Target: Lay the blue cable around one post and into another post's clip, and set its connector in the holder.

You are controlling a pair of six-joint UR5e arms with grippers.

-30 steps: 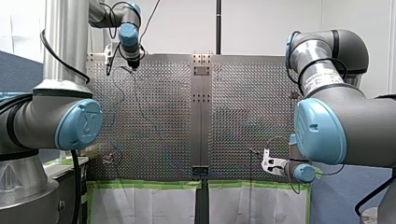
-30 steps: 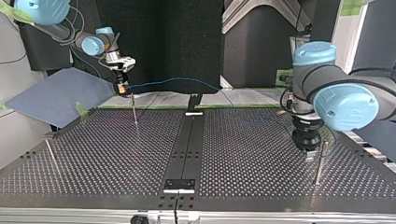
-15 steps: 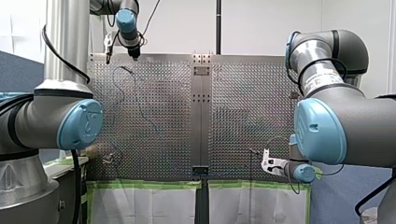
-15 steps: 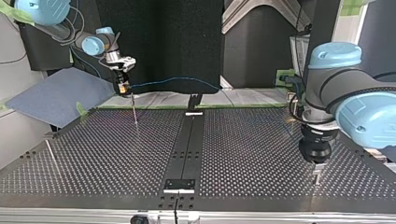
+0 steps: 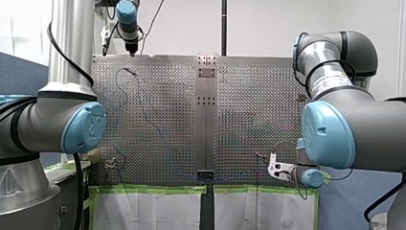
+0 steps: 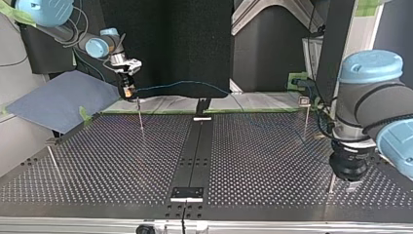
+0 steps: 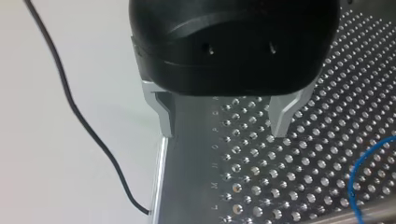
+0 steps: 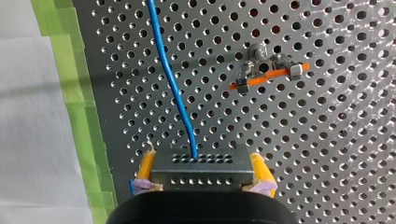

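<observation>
In the right wrist view my right gripper (image 8: 201, 164) is shut with its yellow pads on a grey perforated connector (image 8: 201, 173). The blue cable (image 8: 170, 79) runs out of the connector over the board. Ahead stands a post with an orange clip (image 8: 266, 73). In the top view this gripper (image 6: 127, 90) hangs above a thin post (image 6: 140, 116), and the cable (image 6: 185, 84) sags away from it toward the middle. My left gripper (image 7: 224, 119) is open and empty over the board's edge, its metal fingers (image 7: 163, 114) apart. In the top view it (image 6: 351, 183) hovers beside a near post (image 6: 332, 183).
Another post (image 6: 305, 117) stands at the top view's right, and one more (image 6: 52, 158) at its left. A black bracket (image 6: 203, 105) sits on the centre rail's far end. Green tape (image 8: 77, 93) lines the board's edge. A thin black wire (image 7: 79, 121) hangs beside the left gripper.
My left arm has moved toward the top view's near right corner, uncovering the post behind it. The right arm and the cable have stayed still.
</observation>
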